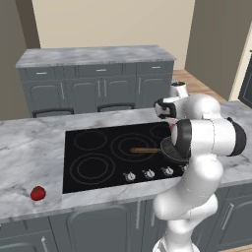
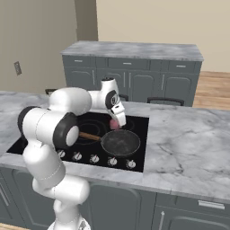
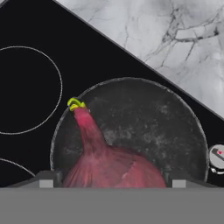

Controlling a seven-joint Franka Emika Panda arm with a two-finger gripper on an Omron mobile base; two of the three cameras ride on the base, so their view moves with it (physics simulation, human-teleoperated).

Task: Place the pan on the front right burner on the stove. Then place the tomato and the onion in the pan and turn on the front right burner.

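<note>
- Left base view: grey marble counter [image 1: 29, 147] carries the stove [image 1: 98, 157], tomato [image 1: 38, 193] near its front-left corner.
- Grey cabinets [image 1: 98, 88] behind.
- gripper [image 2: 117, 123] holds the onion [image 2: 114, 124] over the pan [image 2: 120, 143], jaws spread wide.

Grey-veined white marble countertop [image 1: 29, 152] around the cooktop, dark grey cabinet doors [image 1: 98, 224] with silver handles beneath it, second marble-topped cabinet run [image 2: 134, 67] behind, wooden floor [image 2: 213, 87], beige wall [image 1: 108, 22]

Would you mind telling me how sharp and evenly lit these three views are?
Left base view: soft, flat light, faint shadow beside the tomato. Right base view: similar, pan slightly blurred. Hand view: onion close and smeary, pan surface grainy.
</note>
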